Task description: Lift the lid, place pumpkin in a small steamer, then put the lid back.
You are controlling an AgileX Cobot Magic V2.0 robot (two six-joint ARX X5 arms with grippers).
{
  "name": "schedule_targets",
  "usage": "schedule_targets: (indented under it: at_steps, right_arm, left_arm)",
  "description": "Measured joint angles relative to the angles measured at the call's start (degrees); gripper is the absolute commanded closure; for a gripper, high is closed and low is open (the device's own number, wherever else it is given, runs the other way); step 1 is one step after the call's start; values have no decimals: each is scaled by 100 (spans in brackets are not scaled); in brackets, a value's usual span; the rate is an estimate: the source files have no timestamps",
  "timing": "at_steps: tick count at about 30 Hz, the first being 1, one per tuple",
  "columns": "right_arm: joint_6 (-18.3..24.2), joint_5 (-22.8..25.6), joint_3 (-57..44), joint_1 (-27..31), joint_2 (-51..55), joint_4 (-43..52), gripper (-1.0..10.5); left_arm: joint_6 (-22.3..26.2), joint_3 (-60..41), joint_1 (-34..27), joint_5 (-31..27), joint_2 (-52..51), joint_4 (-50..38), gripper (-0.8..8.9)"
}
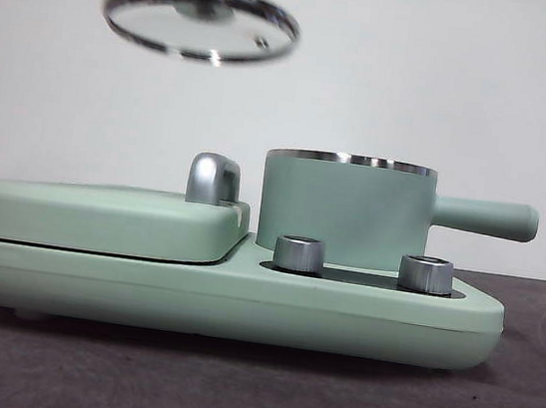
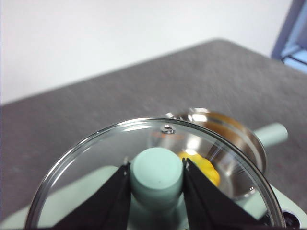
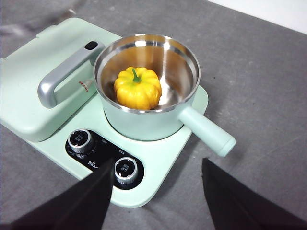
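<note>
Here, a mint-green cooking unit (image 1: 241,295) sits on a dark grey tabletop (image 1: 248,392) before a white wall. On the unit's right half stands the small steamer (image 1: 346,209), a mint-green pot with a steel rim and a straight side handle pointing toward the table's right edge. The pot is uncovered. Inside it, seen from the right wrist view, the pumpkin (image 3: 137,88) rests on the shiny steel floor, yellow-orange and ribbed, its green stem upright. Two silver dials (image 1: 299,254) stand on a black panel at the unit's front edge, below the pot. The unit's left half carries a flat griddle cover (image 1: 100,217) with a chrome handle (image 1: 213,178).

The left gripper (image 2: 157,173) is clamped on the lid's mint-green knob (image 2: 157,171), one black jaw pressed against each side. The lid (image 1: 201,21), clear glass with a steel rim, is held in the air, tilted, well above the griddle cover and apart from the pot.

The right gripper (image 3: 158,191) hangs above the unit's front edge, jaws spread wide, holding nothing.
</note>
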State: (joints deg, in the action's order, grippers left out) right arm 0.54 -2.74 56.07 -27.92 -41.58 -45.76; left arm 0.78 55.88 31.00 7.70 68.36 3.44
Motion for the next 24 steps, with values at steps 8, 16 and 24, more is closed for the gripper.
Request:
schedule_targets:
  at_steps: [8, 16, 24]
  right_arm:
    - [-98, 2, 0, 2, -4, -7, 669]
    - [-101, 133, 0, 0, -7, -13, 669]
    - [-103, 149, 0, 2, -7, -15, 669]
  left_arm:
    - [2, 374, 409, 0, 1021, -782, 799]
    - [4, 841, 636, 4, 1827, -1510, 798]
    - [293, 1213, 844, 90, 2457, -1558, 798]
